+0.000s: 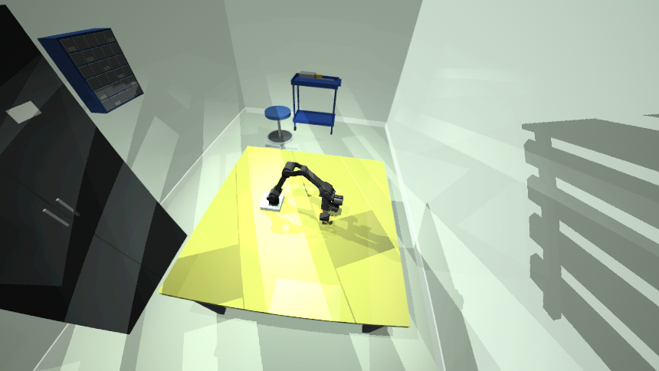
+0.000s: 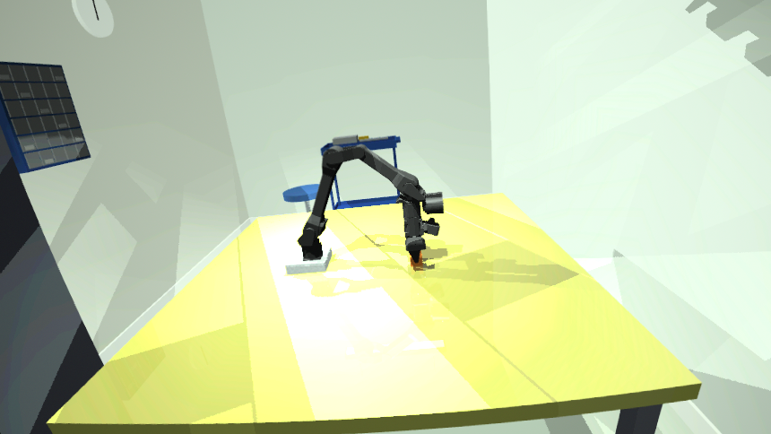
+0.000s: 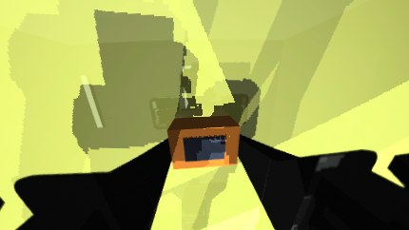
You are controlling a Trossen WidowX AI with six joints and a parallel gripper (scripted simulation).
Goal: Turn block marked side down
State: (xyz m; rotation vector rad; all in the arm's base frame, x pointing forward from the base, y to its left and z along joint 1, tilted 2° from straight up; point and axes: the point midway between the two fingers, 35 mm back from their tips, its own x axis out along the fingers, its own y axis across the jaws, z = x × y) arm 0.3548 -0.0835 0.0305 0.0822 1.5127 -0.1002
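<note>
The orange block [image 2: 417, 264] [image 3: 176, 148] is between the fingers of my gripper [image 2: 414, 257] [image 3: 204, 139]. The gripper points down and is shut on the block, with one finger against its left side and one against its right. The marked side, a dark blue rectangle [image 3: 204, 148] framed in orange, faces up toward the wrist camera. The block sits low at the yellow table [image 1: 286, 258] [image 2: 356, 377]; whether its underside touches the table is hard to tell. In the top view the gripper [image 1: 326, 221] hides most of the block.
The arm's white base plate [image 1: 270, 203] [image 2: 307, 266] stands on the table, left of the gripper in the top and exterior views. A blue stool [image 1: 277, 113] and a blue cart [image 1: 315, 118] stand beyond the table's back edge. A dark cabinet [image 1: 69, 193] stands to the left.
</note>
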